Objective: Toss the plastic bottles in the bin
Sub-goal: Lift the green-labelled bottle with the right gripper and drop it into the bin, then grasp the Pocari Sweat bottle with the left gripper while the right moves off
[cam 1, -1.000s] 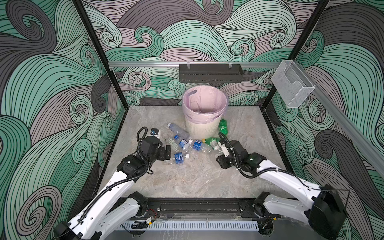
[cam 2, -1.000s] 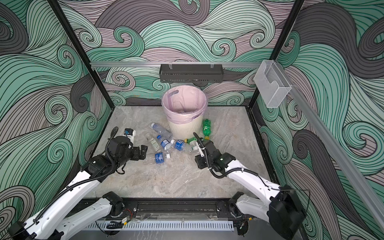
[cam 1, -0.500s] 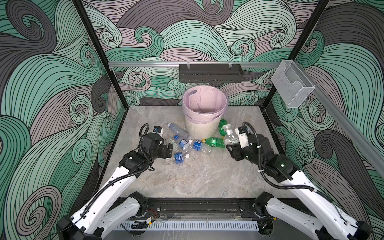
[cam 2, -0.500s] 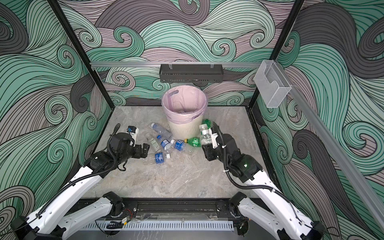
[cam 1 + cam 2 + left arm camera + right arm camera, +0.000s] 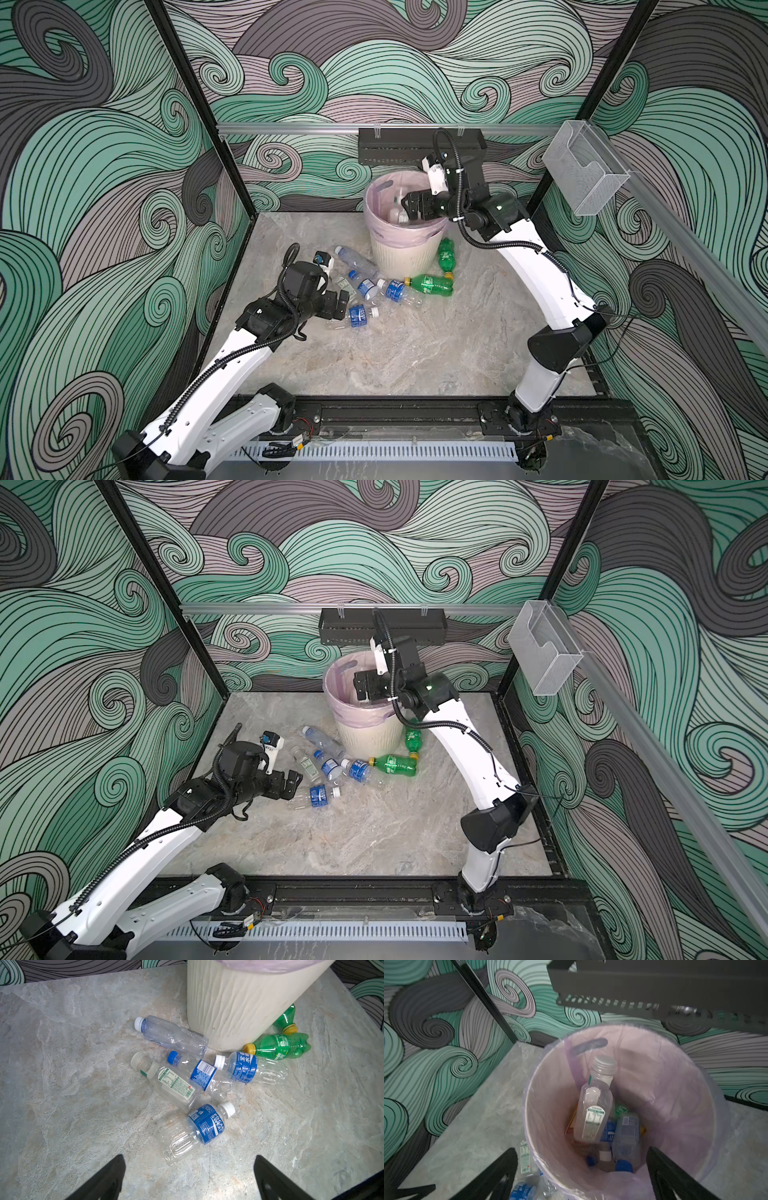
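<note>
Both arms' jaws gape empty; the bottle (image 5: 197,1132) before the left ones looks light, slippery, crushable: pinch its label.

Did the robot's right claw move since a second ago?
Yes. The right gripper went from low down in front of the bin up and back; now it hangs open over the bin's mouth, a clear bottle inside.

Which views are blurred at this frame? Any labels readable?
Right wrist view: motion-smeared throughout, the black tray is streaked and the clear bottle inside the bin is soft. Left wrist view: sharp, the print on the blue-labelled bottle is readable. In a top view: crisp, but that clear bottle is a pale smear.
</note>
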Available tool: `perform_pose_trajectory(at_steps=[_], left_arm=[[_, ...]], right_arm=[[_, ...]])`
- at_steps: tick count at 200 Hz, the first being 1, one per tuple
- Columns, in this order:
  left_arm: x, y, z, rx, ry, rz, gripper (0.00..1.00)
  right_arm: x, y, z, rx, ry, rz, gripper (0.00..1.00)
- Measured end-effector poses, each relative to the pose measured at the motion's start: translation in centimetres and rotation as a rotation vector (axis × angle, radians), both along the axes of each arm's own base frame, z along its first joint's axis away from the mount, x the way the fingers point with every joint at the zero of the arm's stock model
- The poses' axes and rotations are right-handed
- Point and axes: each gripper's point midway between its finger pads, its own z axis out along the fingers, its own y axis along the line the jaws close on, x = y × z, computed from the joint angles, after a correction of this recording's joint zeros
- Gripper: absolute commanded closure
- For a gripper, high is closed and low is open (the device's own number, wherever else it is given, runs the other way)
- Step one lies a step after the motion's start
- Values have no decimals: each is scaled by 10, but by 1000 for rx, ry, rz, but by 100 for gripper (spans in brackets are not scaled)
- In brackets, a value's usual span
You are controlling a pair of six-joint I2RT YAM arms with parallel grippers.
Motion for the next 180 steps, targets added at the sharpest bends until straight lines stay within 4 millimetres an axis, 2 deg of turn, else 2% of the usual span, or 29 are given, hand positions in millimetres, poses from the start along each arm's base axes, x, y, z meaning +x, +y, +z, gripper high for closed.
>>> perform_pose_trajectory(at_steps=[10,23,54,70,82,113,127,147,180], left_arm=[[-2,-2,-3,11,14,-25,3],[-3,-5,-10,32,36,-62,5],[2,-15,-36,113,142,-154,6],[7,-20,-47,151,191,-189,6],[12,-22,-56,180,227,-206,6],[20,-27,-79,236,325,-233,7],[24,-29,-88,252,358,-243,7],[28,-33,-104,274,412,-257,7],[28,-41,-127,267,494,-282,7]], right_arm=[[-13,-8,-14,-20,32,-2,0],[-33,-22,-23,-30,48,-7,0],[-84,-60,-16,17,3,-45,0],[-100,-80,-23,46,-2,-87,0],[-107,-94,-39,52,22,-126,0],[-119,-123,-109,25,158,-224,0],[-125,-131,-131,17,204,-250,0],[-131,-138,-141,23,222,-271,0],[-130,-143,-134,60,194,-284,0]])
